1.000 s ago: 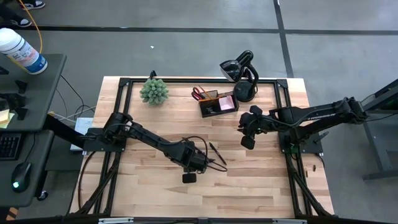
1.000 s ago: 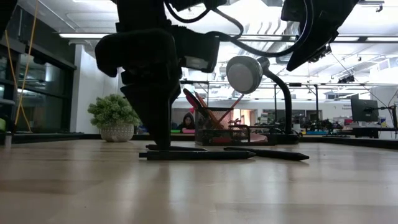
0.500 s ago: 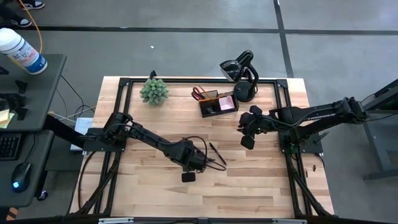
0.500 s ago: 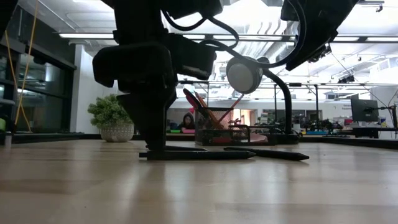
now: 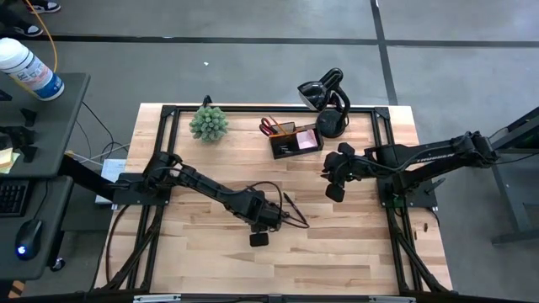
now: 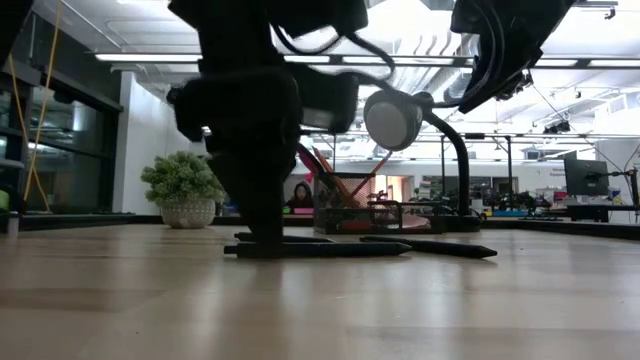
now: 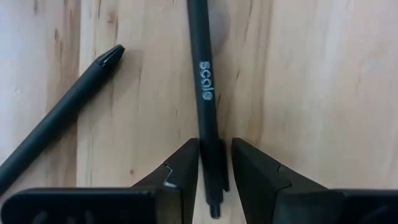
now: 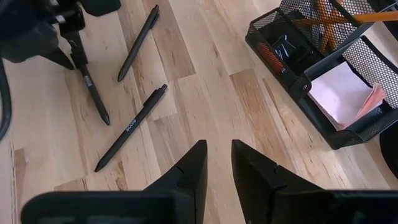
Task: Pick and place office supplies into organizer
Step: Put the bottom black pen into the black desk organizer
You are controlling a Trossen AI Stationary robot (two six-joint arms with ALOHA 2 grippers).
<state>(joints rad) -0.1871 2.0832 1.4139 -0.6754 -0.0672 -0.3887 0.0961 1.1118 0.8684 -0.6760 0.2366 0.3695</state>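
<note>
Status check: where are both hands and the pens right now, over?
Left hand down on table, fingers straddling a black pen, not lifted. Right hand hovering empty near organizer. Two more pens loose on table. Nothing in the way.

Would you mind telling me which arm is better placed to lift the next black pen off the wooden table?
Left. The left gripper already straddles a black pen lying on the wooden table, fingers either side of it. The right gripper hangs above bare wood, away from the pens.
</note>
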